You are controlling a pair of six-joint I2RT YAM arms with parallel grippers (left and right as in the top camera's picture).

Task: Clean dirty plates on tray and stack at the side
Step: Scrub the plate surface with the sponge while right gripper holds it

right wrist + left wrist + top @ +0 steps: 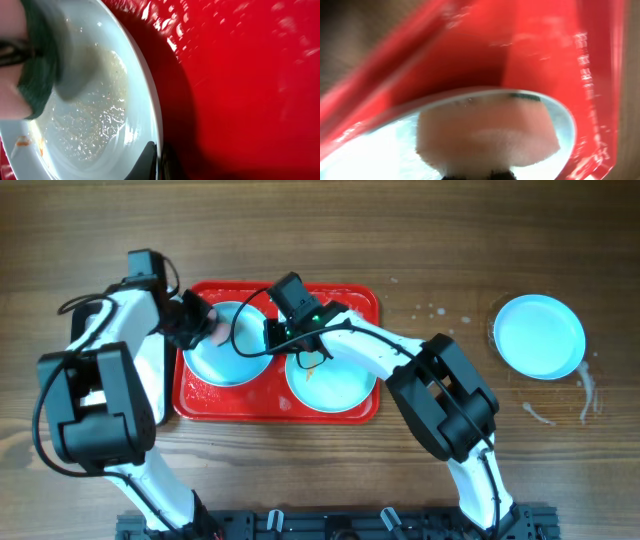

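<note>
Plates point(225, 362) get their scrub on the red tray point(230, 406): the left fingers point(476, 176) clamp a pink sponge point(485, 132) and press it into the left plate point(95, 115), while the right fingers point(155, 162) pinch that plate's rim, evidently to stop it sliding under the strokes. Suds film the bowl; an orange smear point(22, 142) shows near the edge. A second plate point(335, 385) sits beside it on the tray. A third plate point(540, 335) lies well apart on the desk point(420, 240), seemingly already finished.
</note>
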